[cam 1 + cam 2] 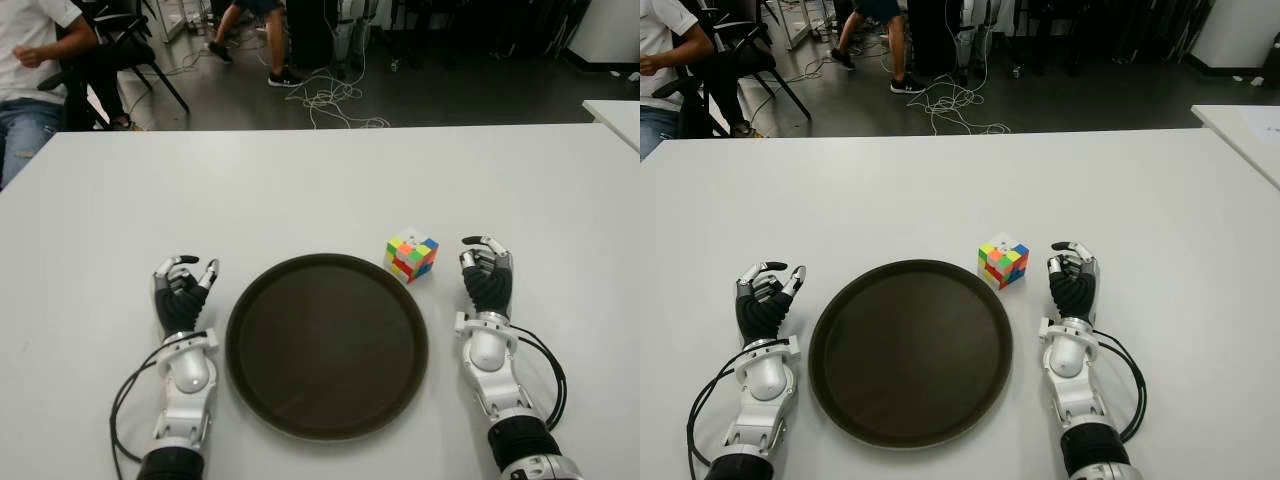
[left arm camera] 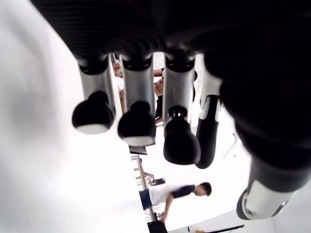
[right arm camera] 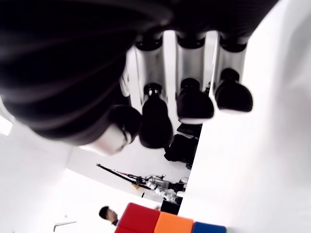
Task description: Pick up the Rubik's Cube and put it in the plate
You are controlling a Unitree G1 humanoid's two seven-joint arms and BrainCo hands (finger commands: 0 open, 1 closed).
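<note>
The left hand (image 1: 183, 288) shows on the white table (image 1: 300, 190), just to the left of the dark round plate (image 1: 327, 420), fingers loosely curled and holding nothing; its wrist view shows only empty fingertips. It looks idle. To its right the plate is bare. Past the plate's far right edge, just beside the rim but not on it, sits the Rubik's Cube (image 1: 411, 256), turned so one corner points toward the robot. The right hand (image 1: 487, 275) is just to the cube's right, near it but not touching, fingers (image 3: 155, 124) relaxed and slightly bent with nothing between them; the cube's red, orange and blue tiles show at the edge of its wrist view.

The cube should be light, rigid and hard-cornered, with smooth plastic faces that may slip under a weak pinch. Because it sits diagonally, the right hand would likely do best closing thumb and fingers on two opposite flat faces, not on the corners, and the layers might twist if squeezed unevenly
</note>
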